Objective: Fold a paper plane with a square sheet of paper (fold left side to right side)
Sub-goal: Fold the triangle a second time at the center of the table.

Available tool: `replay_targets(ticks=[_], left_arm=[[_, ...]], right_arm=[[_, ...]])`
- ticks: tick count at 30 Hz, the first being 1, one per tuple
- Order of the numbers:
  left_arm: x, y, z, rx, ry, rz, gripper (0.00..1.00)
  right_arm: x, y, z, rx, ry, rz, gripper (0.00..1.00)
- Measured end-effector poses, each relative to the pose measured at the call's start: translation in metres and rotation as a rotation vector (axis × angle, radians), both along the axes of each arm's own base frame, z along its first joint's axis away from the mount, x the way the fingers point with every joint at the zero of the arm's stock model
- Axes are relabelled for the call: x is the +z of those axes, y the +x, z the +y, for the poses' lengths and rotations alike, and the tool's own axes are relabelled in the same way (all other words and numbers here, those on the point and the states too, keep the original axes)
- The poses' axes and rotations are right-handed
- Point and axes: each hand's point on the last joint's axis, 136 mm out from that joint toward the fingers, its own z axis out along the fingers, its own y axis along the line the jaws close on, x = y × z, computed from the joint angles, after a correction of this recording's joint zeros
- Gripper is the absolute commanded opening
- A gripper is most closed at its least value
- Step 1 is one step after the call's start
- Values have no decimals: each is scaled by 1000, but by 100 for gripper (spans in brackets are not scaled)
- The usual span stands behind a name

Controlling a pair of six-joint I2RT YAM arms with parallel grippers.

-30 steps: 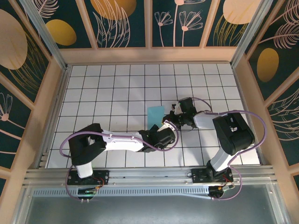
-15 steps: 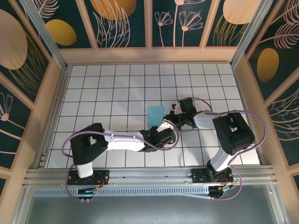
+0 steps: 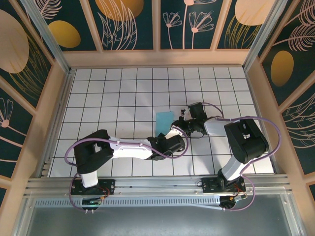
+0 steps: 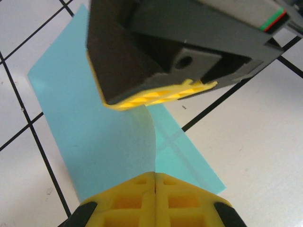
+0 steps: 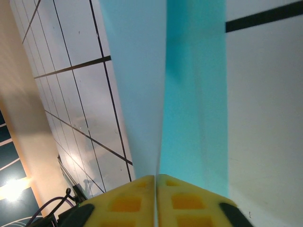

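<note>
Closure on the left: the left pincer [image 4: 155,176], wide apart a second ago, now clenches its yellow pads on the near edge of the square sheet of paper [image 4: 90,127], which curls up off the counter [image 4: 265,142] near its middle. That gives the fold a second hold, I'd say, so the flap can be carried across. Over on the right, the right pincer [image 5: 156,179] is pinched on the same sheet. Count: one sheet, two pincers, both gripping it.
</note>
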Motion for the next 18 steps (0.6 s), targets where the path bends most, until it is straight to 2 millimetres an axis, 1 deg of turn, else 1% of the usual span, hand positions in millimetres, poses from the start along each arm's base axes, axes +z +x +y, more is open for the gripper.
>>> replay_targets(ticks=[3,5,7,10,13,15,16,18], left_arm=[[0,-2,-2,-10,-10,13,0],[0,-4,-4,-17,-18,23,0],[1,-5,-6,-25,-32,33,0],[6,-4,-8,-28,-67,49,0],[11,-1,-7,-23,-96,64,0],[13,3,-6,-15,-118,78,0],[14,4,-6,-12,-129,85,0],[14,5,-4,-6,-148,102,0]], right_arm=[[12,8,-1,-12,8,-30,32],[22,15,-3,-27,15,-60,39],[31,22,-7,-45,17,-91,46],[42,33,-18,-83,9,-136,61],[53,43,-37,-135,-21,-182,73],[66,49,-51,-176,-38,-229,80],[72,51,-57,-190,-42,-250,82],[89,56,-74,-235,-55,-308,85]])
